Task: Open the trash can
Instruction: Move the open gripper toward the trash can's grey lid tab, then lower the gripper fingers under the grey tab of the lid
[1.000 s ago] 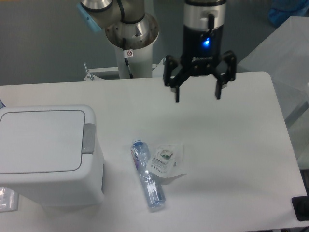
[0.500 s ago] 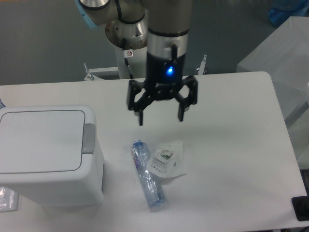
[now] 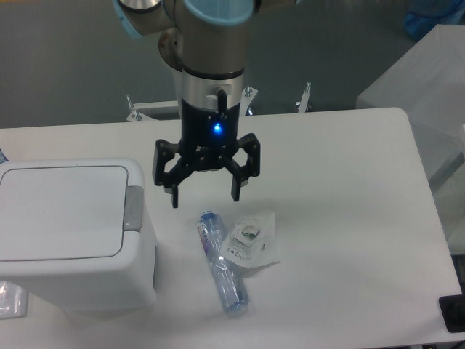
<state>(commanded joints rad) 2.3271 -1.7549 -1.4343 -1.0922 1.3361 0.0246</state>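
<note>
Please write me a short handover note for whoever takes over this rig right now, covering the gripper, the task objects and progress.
Gripper: open, empty, above the table between the trash can and the bottle.
Trash can: at the table's left, lid flat and closed, grey push tab facing the gripper.
Plastic bottle and clear packet lie to the can's right, untouched.
Done: nothing on the can so far.
Left: reach the tab, open the lid.

The trash can (image 3: 76, 233) is a large white boxy plastic bin with rounded corners, standing upright at the left edge of the bench, towards its near-left corner. Its flat rectangular lid lies shut, flush with the top. A grey push tab sits on the lid's right edge, facing the middle of the bench
</note>
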